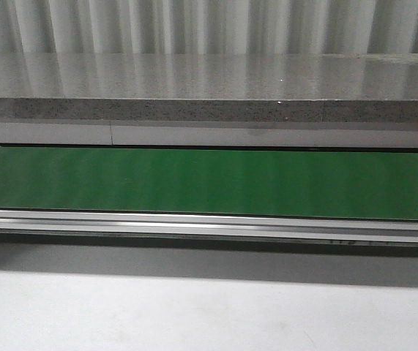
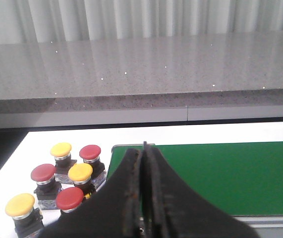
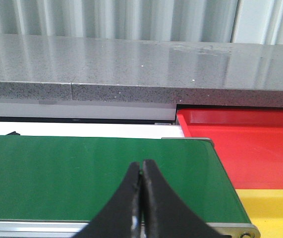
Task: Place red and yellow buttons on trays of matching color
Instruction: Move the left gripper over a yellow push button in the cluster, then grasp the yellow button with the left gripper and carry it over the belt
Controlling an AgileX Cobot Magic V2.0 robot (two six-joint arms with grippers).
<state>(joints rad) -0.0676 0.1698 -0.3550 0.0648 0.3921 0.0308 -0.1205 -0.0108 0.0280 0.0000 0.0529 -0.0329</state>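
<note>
- The buttons sit clustered at the lower left of the left wrist view on the white desk: three red caps, e.g. one red button, and three yellow, e.g. one yellow button, packed close, some touching.
- The red tray fills the right of the right wrist view, with the yellow tray directly below it in frame; both look empty.
- A green conveyor belt spans the middle of the front view, bare, with no arms showing there.
- The left claw is pressed together, gripping nothing; the right claw is likewise closed and empty.
- Risk: the tight cluster could make a descending claw nudge neighbours or pinch two caps.
- Risk: trays adjoin, so a sloppy release may land on the wrong colour.
</note>
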